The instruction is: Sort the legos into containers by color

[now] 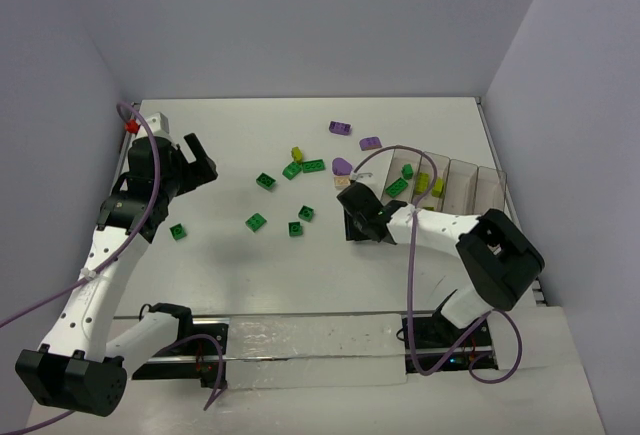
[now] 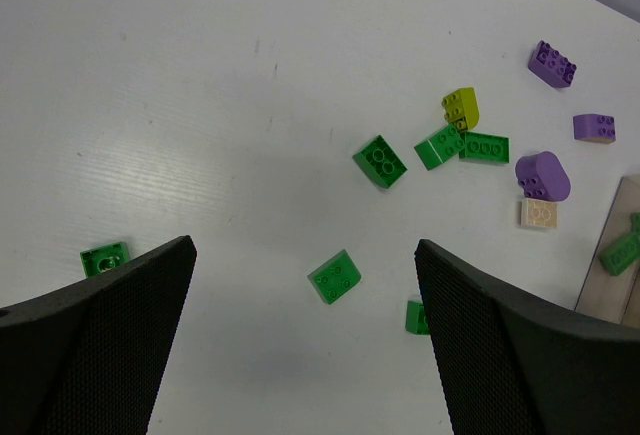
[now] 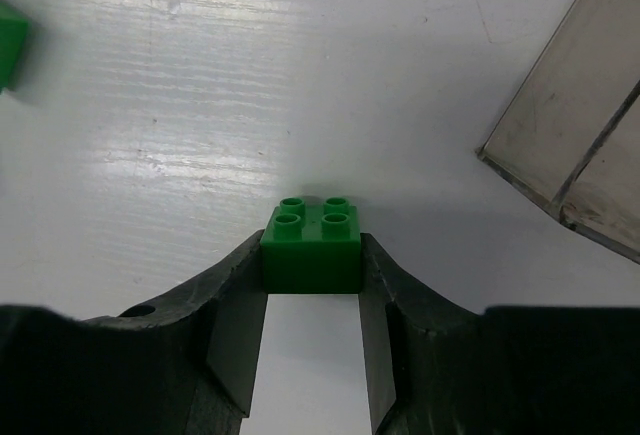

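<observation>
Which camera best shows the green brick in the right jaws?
Right wrist: the green brick sits centred, pinched between both jaws. In the top view the right arm hides it; the left wrist misses it.

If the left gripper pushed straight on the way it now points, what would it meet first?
Probably the small green studded brick lying on the white table, just ahead between the left gripper's open fingers. Depth is unclear, so it might touch bare table first.

No legible text, labels, brands, numbers or signs in any view. None readable on stud tops of green lego [image 3: 311, 245], on containers [image 1: 463, 180], or on counter [image 1: 230, 135].
</observation>
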Controlling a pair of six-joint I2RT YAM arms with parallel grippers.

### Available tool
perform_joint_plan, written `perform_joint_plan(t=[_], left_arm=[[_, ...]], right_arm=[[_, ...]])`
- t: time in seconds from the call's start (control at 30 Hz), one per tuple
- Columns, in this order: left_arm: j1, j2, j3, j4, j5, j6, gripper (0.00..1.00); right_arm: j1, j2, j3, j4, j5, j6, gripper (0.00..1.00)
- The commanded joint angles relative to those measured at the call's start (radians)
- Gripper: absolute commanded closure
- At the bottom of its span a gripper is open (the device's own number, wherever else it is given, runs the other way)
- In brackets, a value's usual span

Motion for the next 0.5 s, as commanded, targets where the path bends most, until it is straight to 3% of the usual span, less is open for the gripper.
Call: perform_joint_plan(t=[0.0,0.27,0.47], left_arm=[[-0.008,-0.003,0.017,0.025,-0.004,-0.004,0.01],[-0.007,0.002,0.017,0.029,0.005,-0.008,0.01],[-0.008,-0.002,0.02,0.025,-0.003,-0.004,0.01]], right_arm=[[0.007,-0.086,0.055,-0.003,0.019,-0.017,0.79],[-0.029,-0.267,0.124,-0.11,0.133,-0.053,0.82],[-0.235,-0.257,0.152,-0.078,0.078,-0.084,0.82]])
